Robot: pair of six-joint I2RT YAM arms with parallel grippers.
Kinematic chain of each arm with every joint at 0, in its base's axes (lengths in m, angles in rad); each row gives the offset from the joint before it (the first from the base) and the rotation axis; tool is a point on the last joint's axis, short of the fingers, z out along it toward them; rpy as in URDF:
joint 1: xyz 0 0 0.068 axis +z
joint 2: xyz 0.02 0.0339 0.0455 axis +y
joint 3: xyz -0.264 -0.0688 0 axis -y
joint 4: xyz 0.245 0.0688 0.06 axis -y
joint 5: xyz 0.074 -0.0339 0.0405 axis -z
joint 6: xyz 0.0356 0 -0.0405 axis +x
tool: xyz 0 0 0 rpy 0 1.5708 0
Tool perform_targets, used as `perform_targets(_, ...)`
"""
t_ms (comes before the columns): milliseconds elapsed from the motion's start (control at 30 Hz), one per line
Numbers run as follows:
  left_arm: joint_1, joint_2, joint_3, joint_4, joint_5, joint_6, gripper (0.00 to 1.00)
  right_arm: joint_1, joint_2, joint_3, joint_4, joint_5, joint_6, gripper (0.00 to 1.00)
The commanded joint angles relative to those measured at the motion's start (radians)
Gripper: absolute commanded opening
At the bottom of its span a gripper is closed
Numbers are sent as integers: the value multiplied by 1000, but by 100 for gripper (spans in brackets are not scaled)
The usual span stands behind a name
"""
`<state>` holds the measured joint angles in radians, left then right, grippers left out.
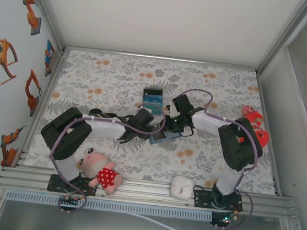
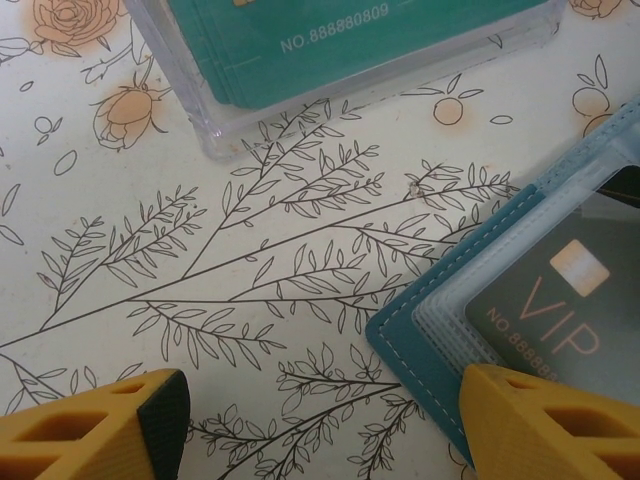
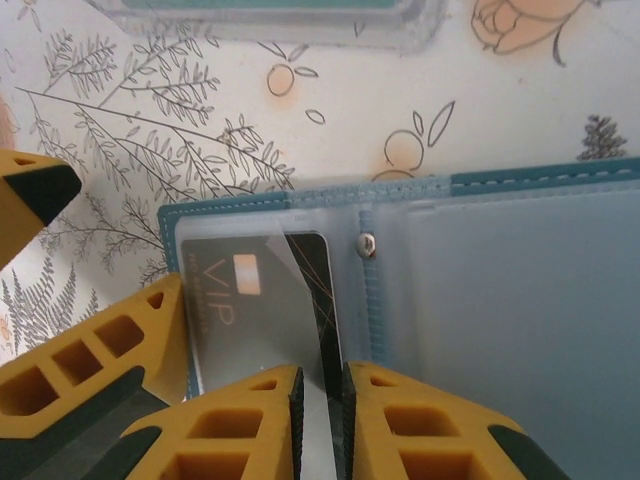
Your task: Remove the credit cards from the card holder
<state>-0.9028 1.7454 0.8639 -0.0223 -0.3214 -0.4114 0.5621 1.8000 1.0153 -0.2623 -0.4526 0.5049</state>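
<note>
Two loose things lie nearest, by the arm bases. A plush doll [image 1: 101,170] in a red spotted dress is at 8 o'clock from the card holder [image 1: 160,137], and a white round object [image 1: 181,187] is at 5 o'clock from it. Both rest at the table's near edge, well apart from the holder.

Farther in, both arms reach to the middle of the table and meet over the card holder, which lies opened flat with its teal-blue stitched rim showing around clear inner pockets. The left gripper [image 2: 320,400] is released, its yellow fingers [image 2: 90,430] spread wide. In its own view the finger at 4 o'clock sits over the holder's stitched corner; whether it touches, I cannot tell. The right gripper [image 3: 322,378] is clenched, jaws almost together, at the right edge of a dark credit card [image 3: 250,300] marked VIP. That card lies under a clear sleeve [image 3: 300,270] in the holder's left panel. A metal stud [image 3: 367,244] sits on the spine at 1 o'clock from those jaws.

Beyond, at 11 o'clock from the holder and near it, a clear plastic tray [image 1: 152,99] holds stacked teal credit cards [image 2: 380,30]. At 3 o'clock, well apart, a red toy [image 1: 254,131] lies beside the right arm.
</note>
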Motion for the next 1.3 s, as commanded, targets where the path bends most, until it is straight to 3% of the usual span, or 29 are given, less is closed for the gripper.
perform_targets(0,-2,23,12,-51,-8,28,71,-9,14,-21,27,-24,20,18)
perform_targets(300,-4,22,14,-66,-16,36,71,-13,2,-51,67,-71,47,18)
perform_targets(667,-11,15,16,-111,-34,44,71,-37,-87,-196,363,-262,222,18)
perform_targets(967,-16,25,30,-134,-47,45,71,-58,-76,-237,467,-294,282,16)
perform_targets(1267,-18,32,39,-145,-54,49,71,-71,-83,-261,506,-306,296,4)
